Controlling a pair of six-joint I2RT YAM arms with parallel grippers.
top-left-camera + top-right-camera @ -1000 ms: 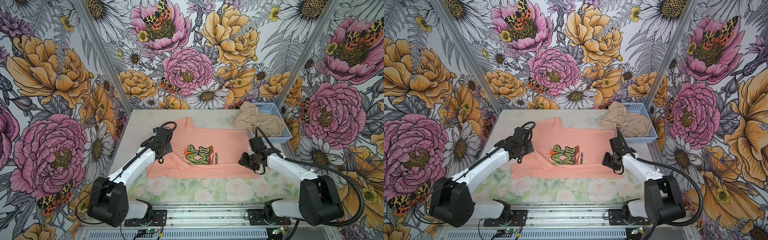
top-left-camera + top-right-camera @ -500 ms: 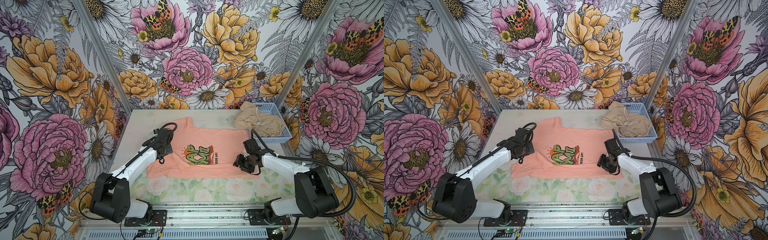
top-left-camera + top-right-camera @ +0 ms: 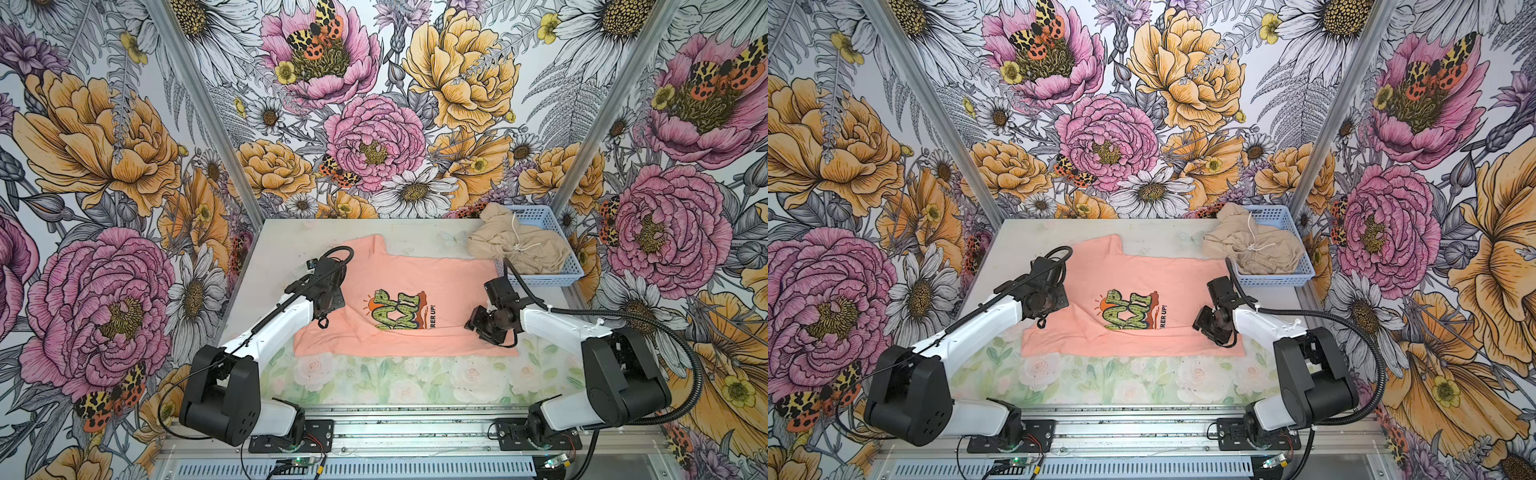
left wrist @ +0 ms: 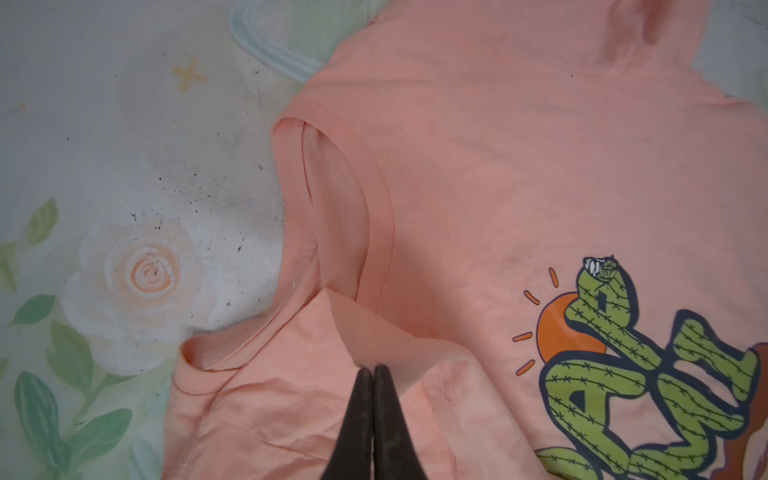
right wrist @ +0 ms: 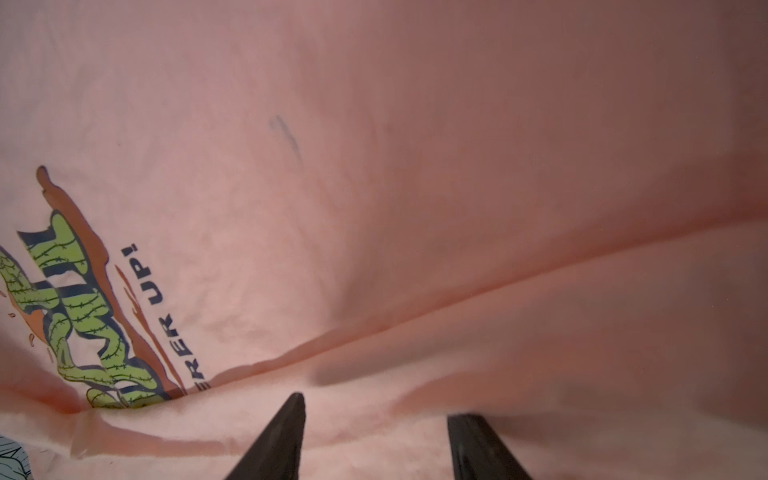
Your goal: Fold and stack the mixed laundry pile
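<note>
T-shirt [image 3: 440, 278] graphic [image 3: 395, 311] btm under fold

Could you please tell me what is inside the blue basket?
A bunched beige garment fills the basket, spilling over its rim onto the table. The basket's floor and anything beneath the garment are covered.

Both top views look steeply down from high above the near edge of the table [image 3: 274, 257], facing the back wall [image 3: 374, 124], and share almost the whole scene with a slight sideways shift. The left wrist camera hangs close over the collar [image 4: 380, 199] of the peach T-shirt [image 4: 519, 166]. The right wrist camera sits even nearer, skimming the fabric; both wrist views catch the chest graphic [image 5: 83, 307], from opposite sides
</note>
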